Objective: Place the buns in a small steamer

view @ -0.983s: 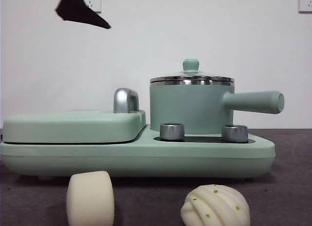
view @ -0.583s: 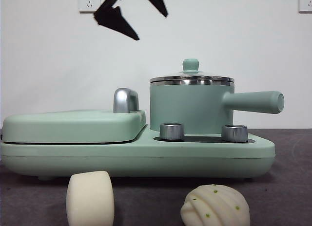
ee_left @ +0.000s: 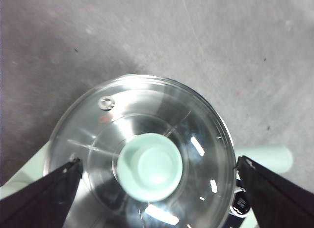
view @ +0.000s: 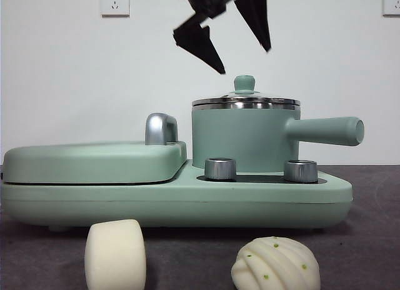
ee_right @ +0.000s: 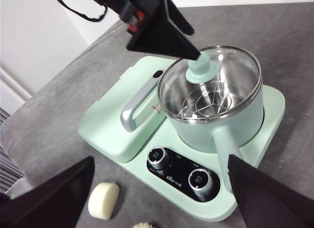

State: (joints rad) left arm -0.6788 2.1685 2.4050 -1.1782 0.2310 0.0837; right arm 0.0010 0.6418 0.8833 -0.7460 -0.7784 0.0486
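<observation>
The small steamer (view: 244,137) stands on the right of the mint-green base, its lid on and the green knob (view: 245,84) on top. My left gripper (view: 244,59) hangs open just above that knob. In the left wrist view the knob (ee_left: 149,166) lies between the spread jaws of my left gripper (ee_left: 158,161). Two buns sit on the table in front: a smooth block (view: 115,254) and a ridged, green-specked dome (view: 276,264). My right gripper (ee_right: 158,163) is open and empty, high above the table's front, looking down on the steamer (ee_right: 216,120) and the smooth bun (ee_right: 104,200).
A flat hinged griddle plate (view: 94,162) with a chrome handle (view: 161,129) fills the base's left half. Two steel dials (view: 220,168) (view: 300,170) face the front. The steamer's long handle (view: 325,130) sticks out to the right. A white wall stands behind.
My left gripper has travelled from the upper left rightward and down, and now sits over the lid knob. The buns and steamer have not moved.
</observation>
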